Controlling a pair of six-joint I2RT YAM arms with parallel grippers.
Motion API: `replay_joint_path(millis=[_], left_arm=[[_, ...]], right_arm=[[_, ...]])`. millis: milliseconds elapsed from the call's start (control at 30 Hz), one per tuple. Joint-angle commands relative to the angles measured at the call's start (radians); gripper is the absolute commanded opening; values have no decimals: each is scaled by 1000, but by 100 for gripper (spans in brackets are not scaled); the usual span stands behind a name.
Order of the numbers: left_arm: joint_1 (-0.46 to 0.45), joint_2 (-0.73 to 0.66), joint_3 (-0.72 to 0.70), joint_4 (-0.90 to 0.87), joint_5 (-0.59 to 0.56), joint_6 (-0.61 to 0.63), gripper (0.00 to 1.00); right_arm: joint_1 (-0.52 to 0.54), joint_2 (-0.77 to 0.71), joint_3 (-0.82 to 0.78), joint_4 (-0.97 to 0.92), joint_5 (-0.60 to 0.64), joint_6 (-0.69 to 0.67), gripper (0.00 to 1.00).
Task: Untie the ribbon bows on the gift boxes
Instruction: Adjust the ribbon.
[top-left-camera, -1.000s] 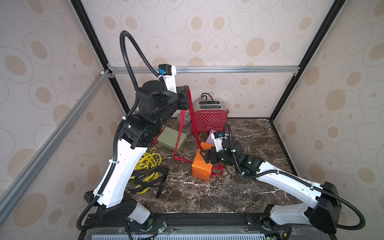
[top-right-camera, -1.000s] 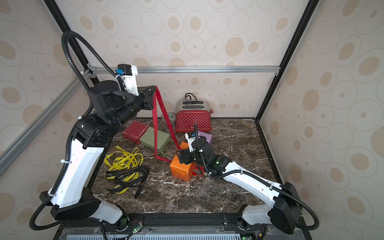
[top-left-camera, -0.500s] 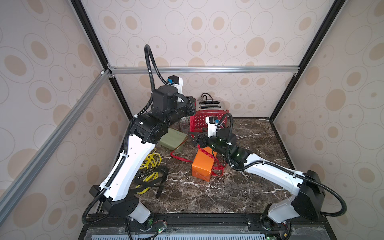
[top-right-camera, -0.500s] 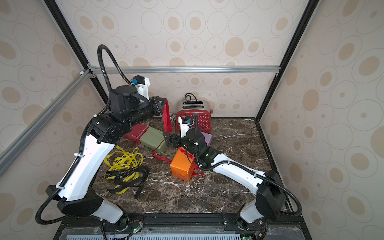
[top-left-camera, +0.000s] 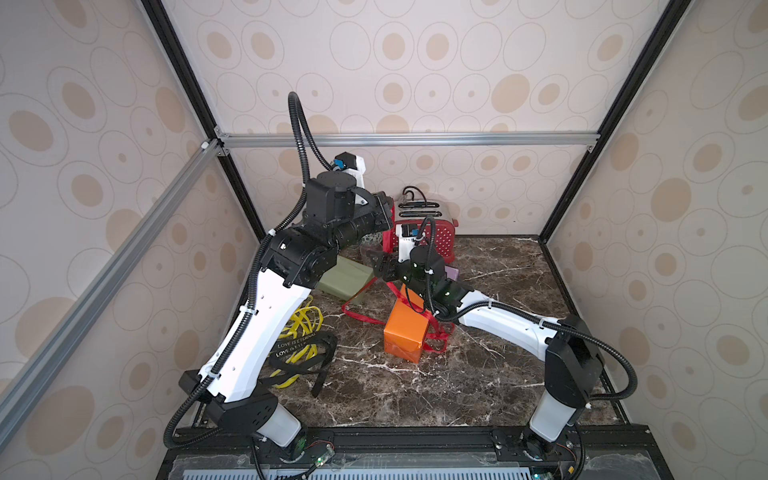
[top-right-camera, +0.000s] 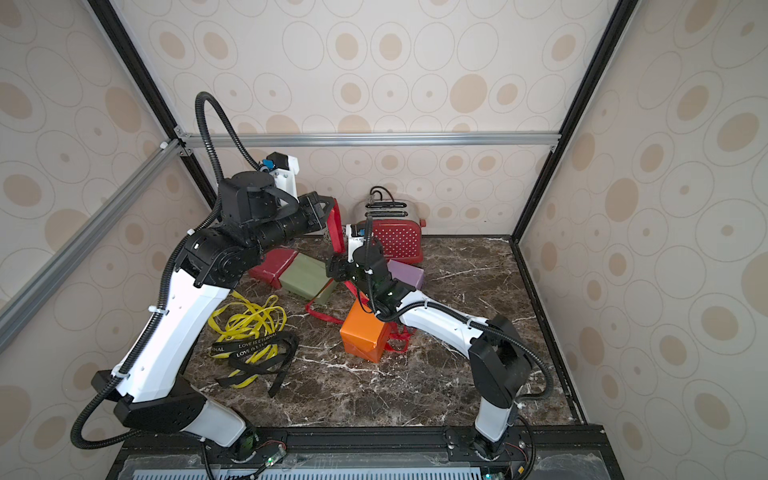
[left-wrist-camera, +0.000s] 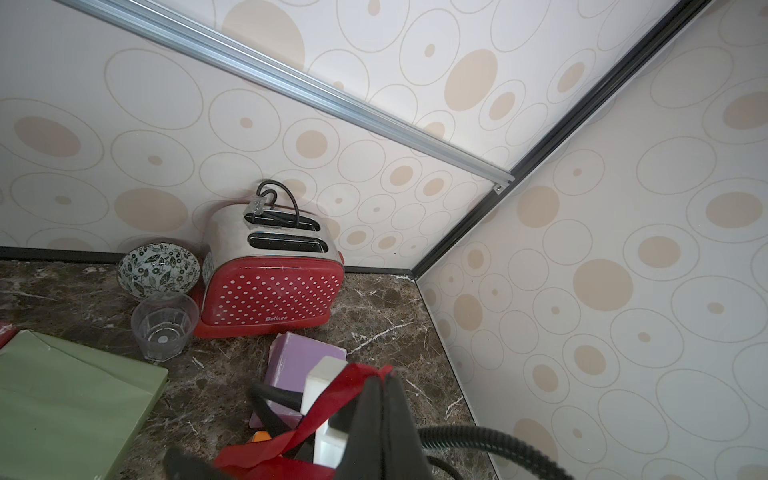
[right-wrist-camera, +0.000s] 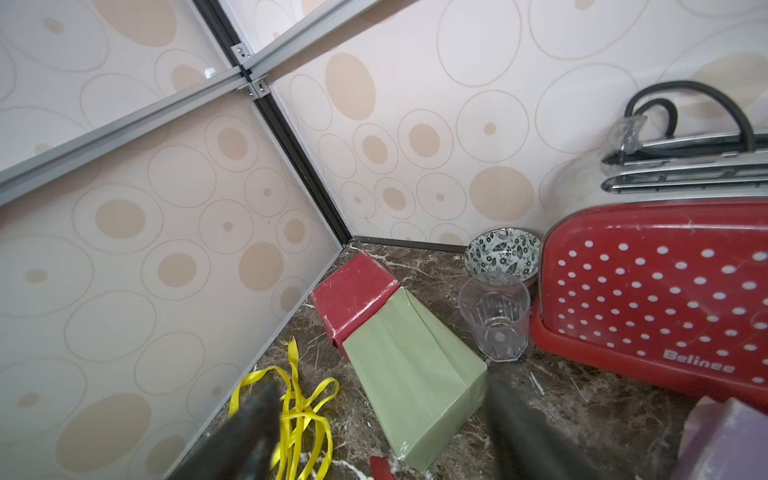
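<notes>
Step in hand, as judged: freeing the red ribbon (top-left-camera: 360, 316), the only ribbon not yet off its box.

- **Ribbon:** it runs from the orange box (top-left-camera: 405, 337) at bench centre up to the left gripper (left-wrist-camera: 383, 379). A tangle sits on the box's 3 o'clock side.
- **Left gripper:** clamped on the ribbon's end, raised toward 12 o'clock in front of the toaster (top-right-camera: 395, 239).
- **Right gripper (right-wrist-camera: 381, 390):** jaws apart, nothing between them. It hovers at 11 o'clock of the orange box, well above the table, below the left gripper.

To do it well:
- The right gripper should close on the flat strand near the box, not on the paper.
- Pull along the ribbon, away from the tangle.
- The light box will probably drag, so short pulls seem wise.

Against one second ago:
- The left gripper is lower and farther toward 3 o'clock.
- The ribbon, then taut, now lies slack.
- The right gripper has left the orange box.
- The yellow ribbons (top-right-camera: 249, 320) and black ribbon (top-right-camera: 249, 347) lie loose at 8 o'clock, unchanged.
</notes>
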Motion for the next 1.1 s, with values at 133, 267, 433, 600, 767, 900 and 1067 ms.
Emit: replay_joint_path(millis=[133,267,433,600,767,900,1067], left_arm=[[74,-36,-61,-35,-79,19,40],[170,-104,-216,-18,-88,1,91],[180,-255,-452,39,-139,31,99],[180,-341,-621,40,-128,56,100],[180,-392,-767,122,-93,100,99],[179,-341,-775,144,48,119,99],[180,-300,-801,260,294,118,99]], right_arm=[[-25,-27,5,52,-83,41,0],[-42,-74,86,-49,-111,57,0],[-52,-109,269,-179,-94,-4,0],[-81,-79,554,-322,-60,-82,0],[-110,0,939,-430,-7,-199,0],[-117,138,1346,-503,6,-327,0],[-128,138,1414,-347,15,-413,0]])
